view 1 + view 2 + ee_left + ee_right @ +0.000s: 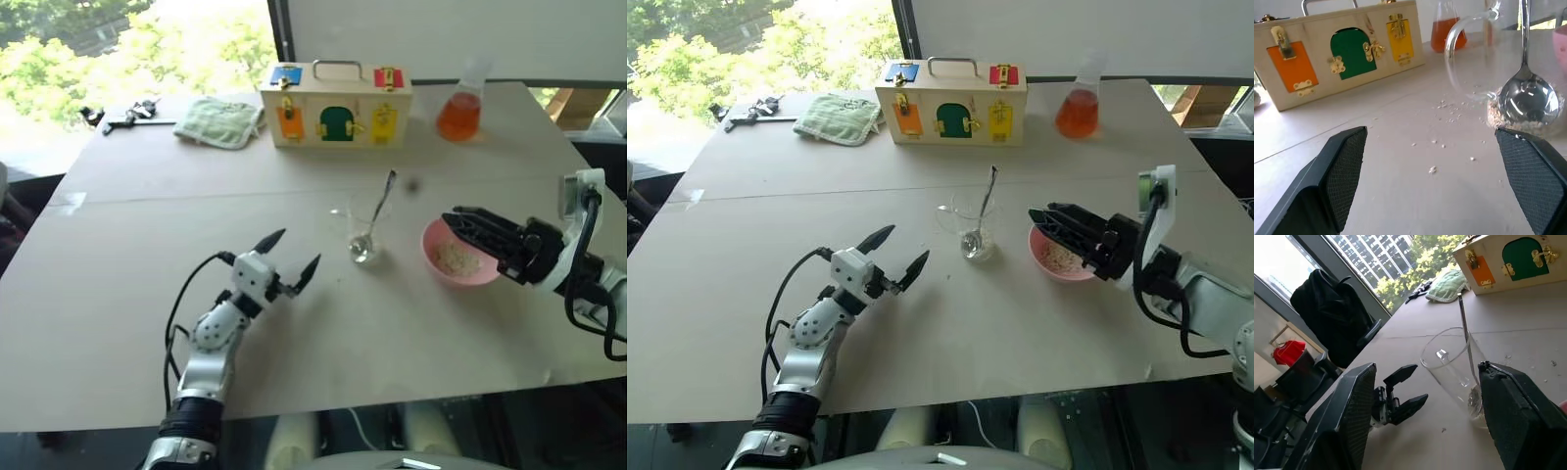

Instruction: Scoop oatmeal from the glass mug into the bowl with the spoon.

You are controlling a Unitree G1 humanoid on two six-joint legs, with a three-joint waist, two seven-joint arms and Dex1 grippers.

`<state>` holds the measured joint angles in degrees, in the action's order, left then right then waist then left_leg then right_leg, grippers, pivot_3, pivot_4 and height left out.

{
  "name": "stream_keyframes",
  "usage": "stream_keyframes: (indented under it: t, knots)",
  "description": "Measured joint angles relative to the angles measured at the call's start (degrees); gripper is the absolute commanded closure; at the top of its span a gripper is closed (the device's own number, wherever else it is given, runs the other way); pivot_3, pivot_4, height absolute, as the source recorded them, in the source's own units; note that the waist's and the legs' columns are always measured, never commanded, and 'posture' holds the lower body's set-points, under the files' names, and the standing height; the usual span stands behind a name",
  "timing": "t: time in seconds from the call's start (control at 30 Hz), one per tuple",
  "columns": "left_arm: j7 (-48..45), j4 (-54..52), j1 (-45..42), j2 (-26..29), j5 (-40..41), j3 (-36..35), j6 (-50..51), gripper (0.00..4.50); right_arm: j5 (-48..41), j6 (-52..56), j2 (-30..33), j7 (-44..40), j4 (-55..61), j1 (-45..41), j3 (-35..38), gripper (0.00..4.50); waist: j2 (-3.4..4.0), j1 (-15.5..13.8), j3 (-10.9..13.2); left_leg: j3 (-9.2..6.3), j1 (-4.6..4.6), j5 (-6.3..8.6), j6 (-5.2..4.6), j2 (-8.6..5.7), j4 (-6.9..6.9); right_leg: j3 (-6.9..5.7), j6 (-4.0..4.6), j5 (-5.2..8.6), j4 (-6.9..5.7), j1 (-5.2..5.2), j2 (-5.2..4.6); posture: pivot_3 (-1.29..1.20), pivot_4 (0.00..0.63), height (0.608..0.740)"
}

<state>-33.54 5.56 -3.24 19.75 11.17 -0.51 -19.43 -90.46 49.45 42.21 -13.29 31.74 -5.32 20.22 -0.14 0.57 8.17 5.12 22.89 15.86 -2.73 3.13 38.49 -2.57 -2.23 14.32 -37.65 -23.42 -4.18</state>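
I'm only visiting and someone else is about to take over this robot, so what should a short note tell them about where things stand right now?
Left gripper: open, empty, short of the glass mug.
Right gripper: open, empty, over the bowl.
Spoon stands in the mug, leaning on its rim; held by neither.
Done: oatmeal lies in the bowl. A thin layer remains at the mug's bottom, and flakes are scattered on the table.
Left: possibly scoop the remainder.

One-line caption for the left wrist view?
Open left tool faces the glass mug holding the spoon, oatmeal flakes scattered on the table.
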Motion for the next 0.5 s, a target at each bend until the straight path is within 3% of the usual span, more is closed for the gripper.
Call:
stream_keyframes:
  t: [0.13, 0.23, 0.37, 0.5]
  knots:
    - [-0.7, -9.7, 6.4, 3.3, 3.1, -0.9, 8.0, 0.07, 14.0, -3.4, 1.0, -8.3, 3.7, 8.2, -3.2, 1.14, -0.15, -0.1, -0.1, 0.05, 0.01, 0.01, 0.02, -0.01, -0.01, 0.06, -0.02, 0.02, 0.12, -0.02, -0.01, 0.0, 0.15, 0.74]
    - [-0.3, -15.9, 14.2, 6.6, 4.0, -1.5, 16.7, 0.07, 29.6, -11.0, -3.0, -13.3, 3.7, 16.4, -9.4, 1.14, -0.25, -0.1, -0.1, 0.04, -0.01, 0.01, 0.05, 0.06, -0.12, 0.07, -0.02, 0.03, 0.22, -0.04, 0.06, 0.0, 0.15, 0.74]
    - [1.1, -23.0, 20.3, 8.1, 3.8, -1.8, 22.7, 0.07, 46.9, -24.0, -4.3, -20.0, 0.4, 21.1, -15.2, 1.14, -0.3, 0.0, -0.1, 0.14, -0.1, 0.02, 0.04, 0.03, -0.08, 0.12, -0.18, 0.16, 0.17, -0.04, 0.04, 0.0, 0.15, 0.74]
    - [1.0, -27.2, 25.1, 8.1, 4.2, -2.0, 24.1, 0.07, 54.0, -30.6, -5.8, -24.6, -2.3, 23.1, -17.3, 1.14, -0.32, -0.1, -0.1, 0.18, -0.15, 0.02, 0.04, 0.06, -0.04, 0.17, 0.06, 0.22, 0.11, -0.06, 0.05, 0.0, 0.15, 0.74]
